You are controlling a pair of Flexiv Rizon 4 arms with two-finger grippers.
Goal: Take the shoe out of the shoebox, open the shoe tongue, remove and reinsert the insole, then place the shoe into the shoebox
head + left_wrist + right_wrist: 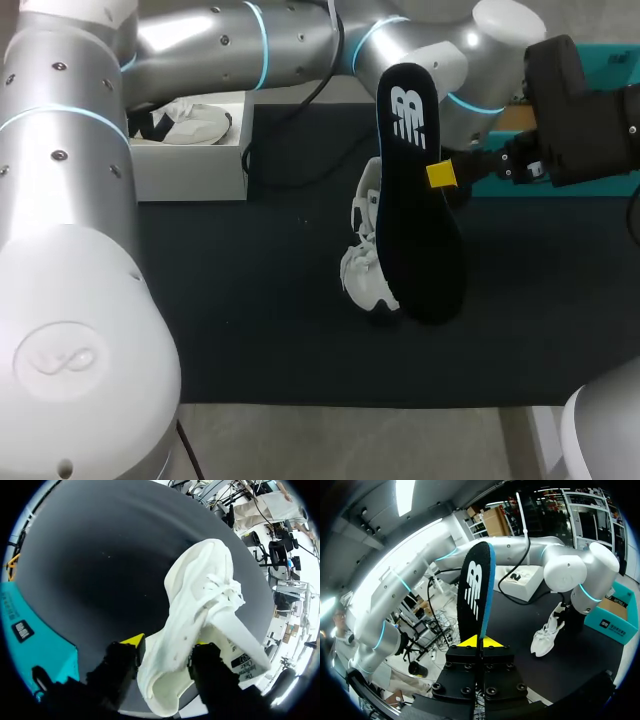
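Left gripper (166, 647) is clamped on the shoe (200, 590). Right gripper (480, 641) is clamped on the insole (475, 587), held near the shoe.

Dark table mat (260, 300), teal box (618, 62)

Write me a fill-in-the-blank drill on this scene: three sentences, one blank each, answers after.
1. The right gripper is shut on the insole, whose colour is ____.
2. The left gripper is shut on the heel end of the ____ shoe.
3. The shoebox stands on the robot's ____ side.
Missing words: black; white; left.
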